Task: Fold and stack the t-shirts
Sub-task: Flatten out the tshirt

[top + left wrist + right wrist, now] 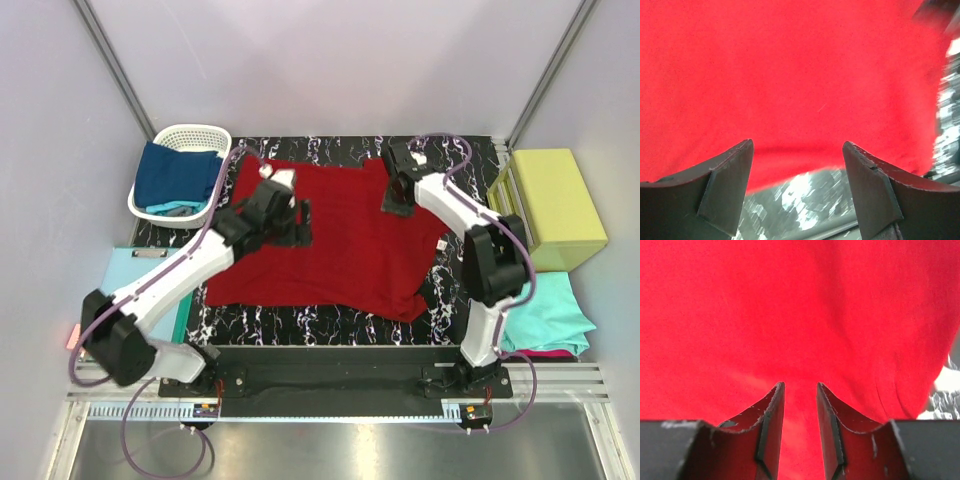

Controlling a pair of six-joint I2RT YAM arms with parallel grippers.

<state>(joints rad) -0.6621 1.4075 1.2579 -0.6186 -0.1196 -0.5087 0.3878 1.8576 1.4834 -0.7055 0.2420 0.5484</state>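
A: Left side first. The basket (pixel 190 131) sits at the far left corner with a navy shirt (pixel 175 175) in it and a strip of teal at its near edge. I read that as stock waiting, parked off the folding area.
B: Next along?
A: The left gripper (pixel 797 145) is wide, with nothing between the jaws. It hovers low over the left part of the red shirt (pixel 340 240), close to an edge. In the wrist view the marbled worktop (pixel 330 322) shows just past the hem.
B: And the shirt?
A: Spread flat mid-worktop, not yet folded. Laid open like that, each arm can reach its own side.
B: The other arm?
A: The right gripper (pixel 800 385) is narrow, down on the far right part of the shirt. Red cloth shows in the slit between the jaws. I cannot tell if it is pinched.
B: Far right?
A: The box (pixel 555 205) is beside the worktop. Nearer, a teal shirt (pixel 548 315) lies on a magenta shirt (pixel 545 353). Judged: that is the stack, kept clear of the folding.
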